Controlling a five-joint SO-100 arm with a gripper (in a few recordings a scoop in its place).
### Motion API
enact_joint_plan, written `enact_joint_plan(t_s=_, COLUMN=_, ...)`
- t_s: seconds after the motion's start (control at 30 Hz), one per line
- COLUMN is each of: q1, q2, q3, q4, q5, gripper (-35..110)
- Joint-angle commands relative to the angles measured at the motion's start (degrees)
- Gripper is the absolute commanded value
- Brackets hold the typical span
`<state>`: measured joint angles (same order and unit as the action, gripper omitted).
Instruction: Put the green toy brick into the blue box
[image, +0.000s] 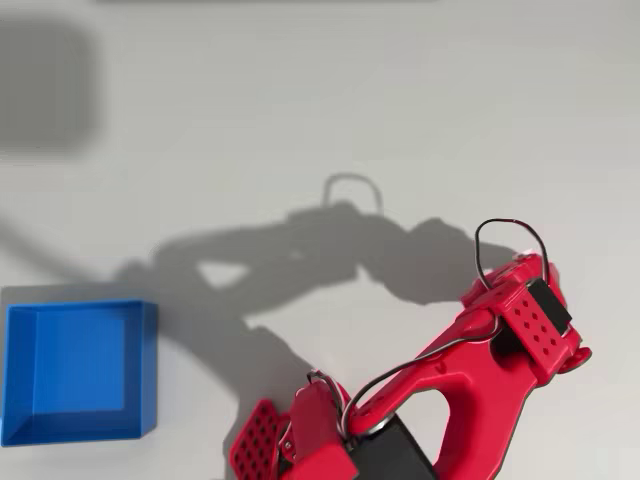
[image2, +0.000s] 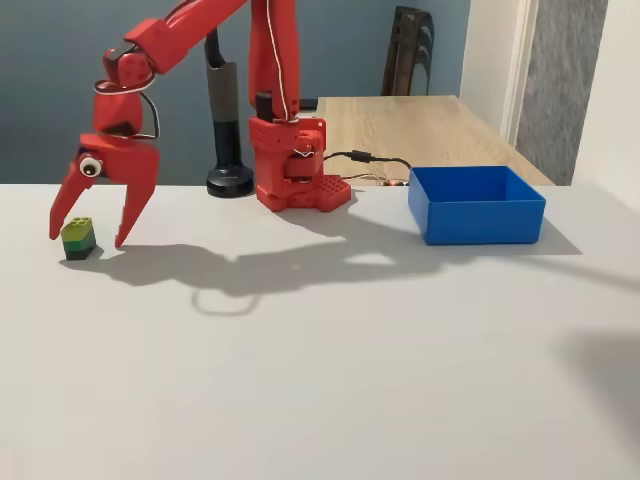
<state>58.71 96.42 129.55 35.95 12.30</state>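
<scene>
Red hand (image2: 88, 238) spread wide around green toy brick (image2: 78, 237) on table; blue box (image2: 477, 205) well apart

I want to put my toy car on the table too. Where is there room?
The wide bare tabletop in front, between the green brick and the blue box, is free. It is crowded around the brick, where the open gripper straddles it, and by the red arm's base.

The red arm (image: 470, 370) (its base end) runs off the overhead view's bottom edge.
</scene>
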Motion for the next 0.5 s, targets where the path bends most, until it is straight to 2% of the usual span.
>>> enact_joint_plan(t_s=0.0, q1=0.62, q2=0.97, q3=0.00, q4=-0.70, q5=2.02, gripper=24)
enact_joint_plan(t_s=0.47, q1=0.00, q2=0.97, q3=-1.05, q4=-1.85, q5=4.39, gripper=4)
